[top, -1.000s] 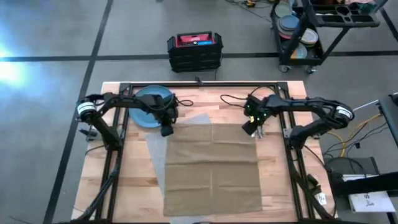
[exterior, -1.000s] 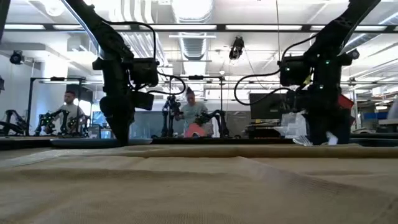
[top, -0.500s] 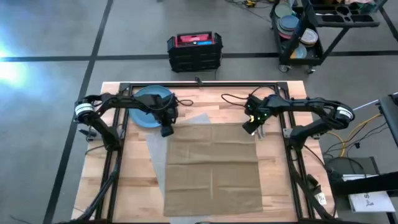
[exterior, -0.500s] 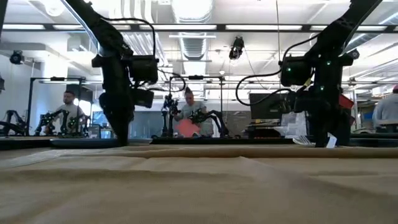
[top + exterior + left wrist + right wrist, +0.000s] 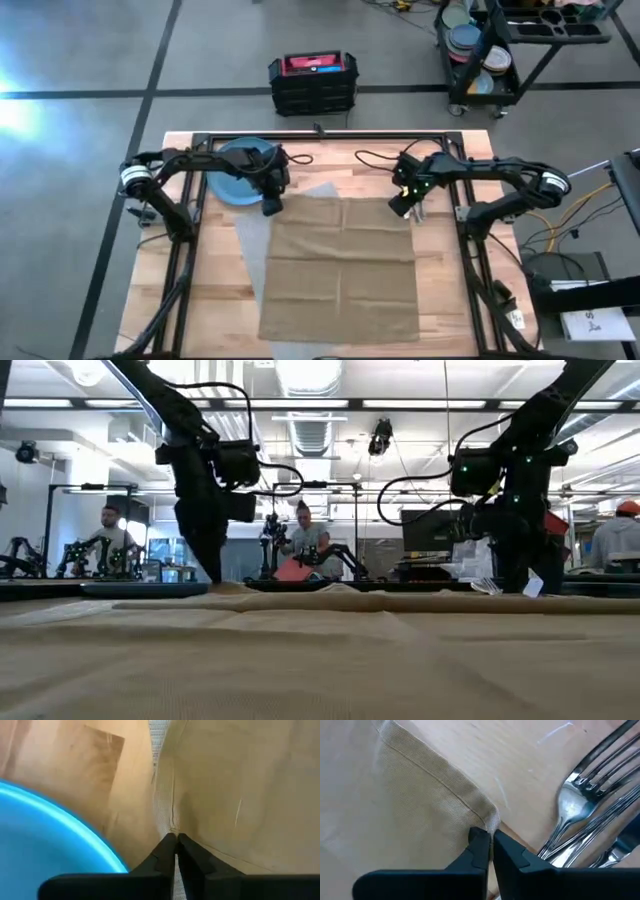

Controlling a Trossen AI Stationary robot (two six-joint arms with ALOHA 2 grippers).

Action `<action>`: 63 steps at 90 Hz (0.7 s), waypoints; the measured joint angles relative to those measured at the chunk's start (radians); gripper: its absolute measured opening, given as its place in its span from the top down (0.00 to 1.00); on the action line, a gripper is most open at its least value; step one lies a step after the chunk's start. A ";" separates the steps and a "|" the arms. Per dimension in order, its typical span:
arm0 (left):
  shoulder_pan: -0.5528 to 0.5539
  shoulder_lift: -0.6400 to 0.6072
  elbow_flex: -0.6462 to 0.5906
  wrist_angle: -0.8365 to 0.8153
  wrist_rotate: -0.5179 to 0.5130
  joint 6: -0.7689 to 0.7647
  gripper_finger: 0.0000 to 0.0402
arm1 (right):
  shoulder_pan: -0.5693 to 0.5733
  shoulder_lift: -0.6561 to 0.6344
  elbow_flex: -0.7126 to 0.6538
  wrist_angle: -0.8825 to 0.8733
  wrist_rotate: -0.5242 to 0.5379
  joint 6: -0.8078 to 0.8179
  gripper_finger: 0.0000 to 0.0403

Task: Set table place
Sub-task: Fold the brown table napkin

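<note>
Both arms look mid-way through laying out the tan napkin (image 5: 342, 268) over the grey placemat (image 5: 252, 245) on the surface, left tool (image 5: 174, 839) and right tool (image 5: 489, 836) each pinched on a far corner; next they should pull it flat and release.

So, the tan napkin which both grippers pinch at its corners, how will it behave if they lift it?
The tan napkin will probably hang limp: its creases suggest soft cloth. The left gripper and right gripper pinch only corners, so its middle likely sags. It looks light.
</note>
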 joint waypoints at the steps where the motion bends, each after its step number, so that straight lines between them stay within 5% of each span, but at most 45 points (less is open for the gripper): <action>1: 0.000 0.000 0.000 0.000 -0.001 0.000 1.00 | 0.000 0.000 0.000 0.000 -0.004 0.000 1.00; 63: 0.004 -0.013 0.134 -0.159 -0.074 0.066 1.00 | -0.001 -0.289 0.006 -0.093 -0.046 0.100 1.00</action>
